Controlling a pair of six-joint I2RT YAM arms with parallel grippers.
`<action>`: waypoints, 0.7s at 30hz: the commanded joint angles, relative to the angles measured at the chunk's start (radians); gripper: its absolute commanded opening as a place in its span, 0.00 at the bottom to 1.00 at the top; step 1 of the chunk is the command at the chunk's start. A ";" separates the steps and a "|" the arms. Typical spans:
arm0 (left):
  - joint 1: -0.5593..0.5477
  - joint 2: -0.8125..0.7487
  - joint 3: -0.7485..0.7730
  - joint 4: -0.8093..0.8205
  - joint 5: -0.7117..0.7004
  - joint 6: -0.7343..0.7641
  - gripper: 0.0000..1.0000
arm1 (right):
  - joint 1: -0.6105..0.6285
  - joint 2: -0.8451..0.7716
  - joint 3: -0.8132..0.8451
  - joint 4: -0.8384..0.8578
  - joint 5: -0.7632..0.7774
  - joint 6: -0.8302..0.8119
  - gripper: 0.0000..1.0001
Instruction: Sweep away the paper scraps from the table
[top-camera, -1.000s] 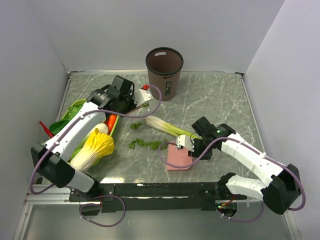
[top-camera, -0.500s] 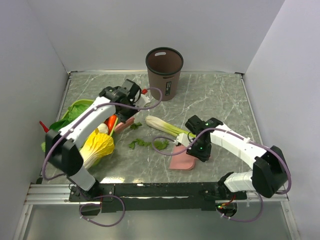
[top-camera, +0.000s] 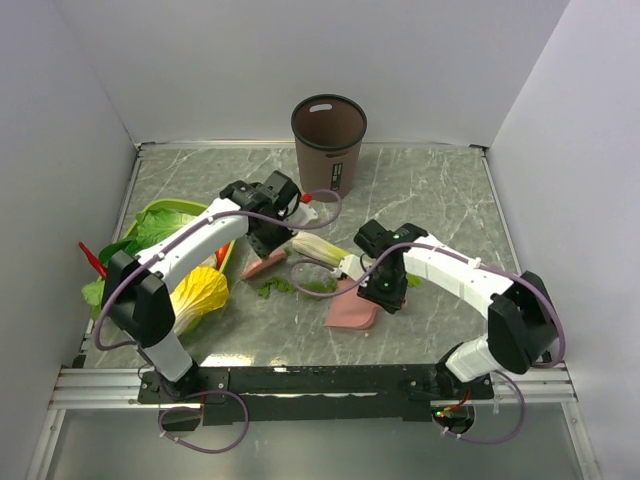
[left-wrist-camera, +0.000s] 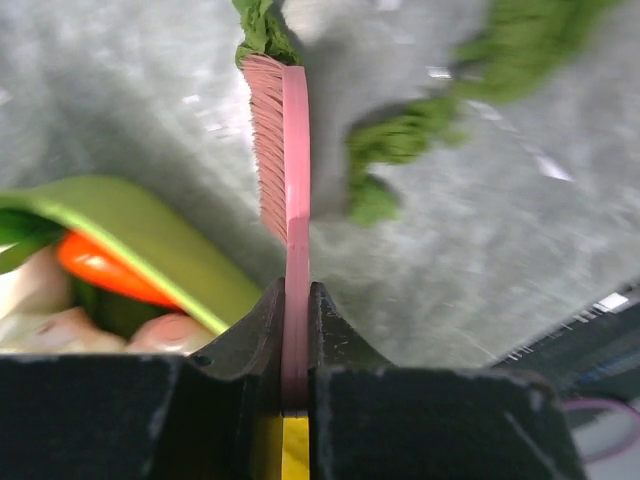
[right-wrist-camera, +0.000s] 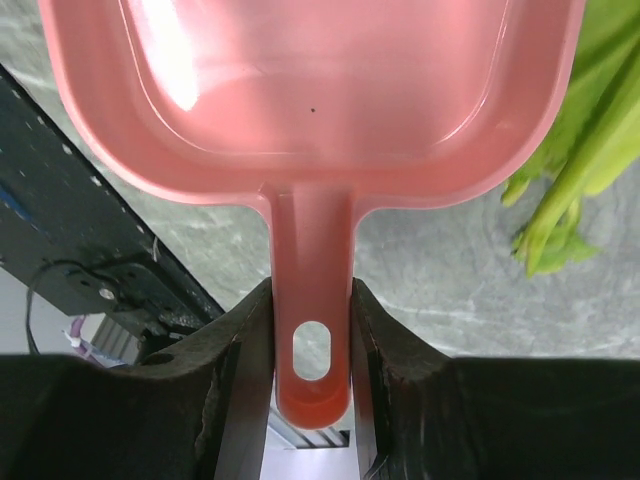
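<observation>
Both arms have swung in toward mid-table: the left arm stretches diagonally, its gripper (top-camera: 272, 238) clamped tight on a pink brush (top-camera: 264, 266) angled down just beside the paper scraps (top-camera: 290, 287) on the table (top-camera: 430, 190). The right arm reaches leftward, its gripper (top-camera: 383, 290) pinching the handle of a pink dustpan (top-camera: 352, 312) just right of the scraps.

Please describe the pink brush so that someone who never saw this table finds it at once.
Start at the tall brown bin near the far edge of the grey-green marble-patterned table. In front of it, slightly left, the left arm's fingers clamp a narrow pink brush. Unlike the broad pink dustpan to its right, it has bristles and no scoop.
</observation>
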 joint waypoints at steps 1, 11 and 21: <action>-0.032 -0.034 0.032 -0.112 0.251 -0.039 0.01 | 0.028 0.053 0.074 0.013 -0.026 0.044 0.00; 0.064 -0.173 0.077 -0.043 0.500 0.114 0.01 | 0.036 0.136 0.145 0.018 -0.093 0.084 0.00; 0.086 -0.207 0.048 -0.211 0.333 0.045 0.01 | 0.037 0.060 0.050 0.042 -0.043 0.023 0.00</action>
